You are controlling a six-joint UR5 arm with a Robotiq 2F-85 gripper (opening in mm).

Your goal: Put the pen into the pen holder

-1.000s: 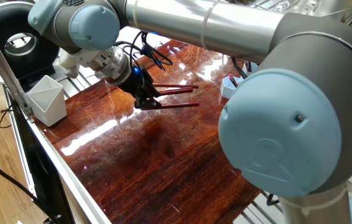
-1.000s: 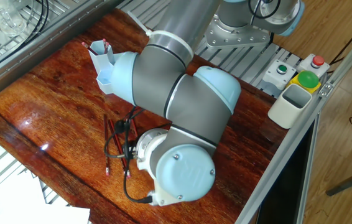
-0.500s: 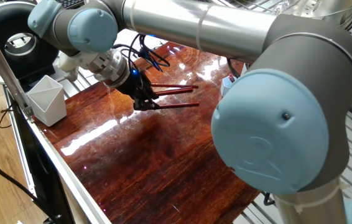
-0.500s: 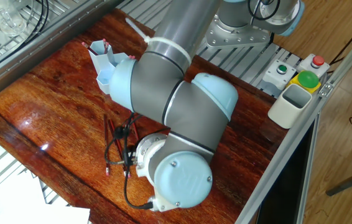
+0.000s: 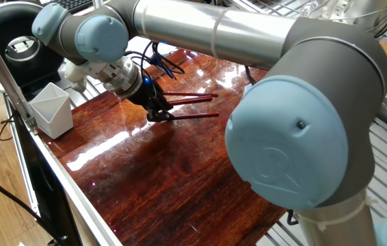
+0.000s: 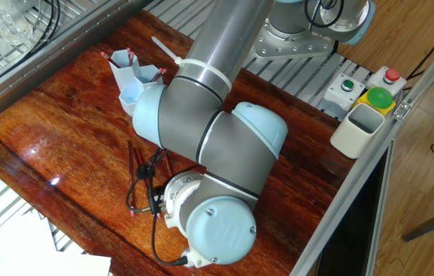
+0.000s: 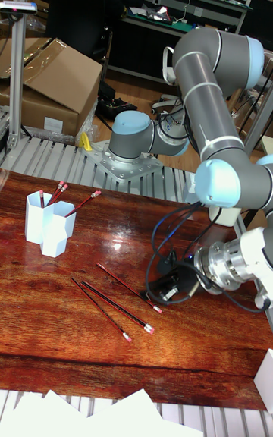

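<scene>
The black two-finger tool [image 7: 168, 285] is seen low over the glossy reddish-brown wooden tabletop [image 7: 45, 331], at the eraser end of one of the thin dark red pens [image 7: 126, 286] lying flat there. In the one fixed view the tool [image 5: 158, 109] sits at the near ends of three pens [image 5: 192, 115] that stretch away from it side by side. Its fingers are partly open, not clenched on a pen, though the tips are dark and partly hidden by the wrist and cables.

In the tall fixed view three pens are counted on the tabletop, lying roughly parallel and slanted, each a slim red shaft with a pale pink tip. The other two lie just beside the first, farther from the tool.

The small light blue plastic pen holder of joined hexagonal tubes [image 7: 44, 226] stands upright well apart from the tool, near the far left of the tabletop, with several red pens already leaning in it. In the other fixed view the holder [image 6: 129, 77] is partly covered by the arm.

A pale grey-white angular cup [image 5: 50, 109] stands at the tabletop's edge.
</scene>
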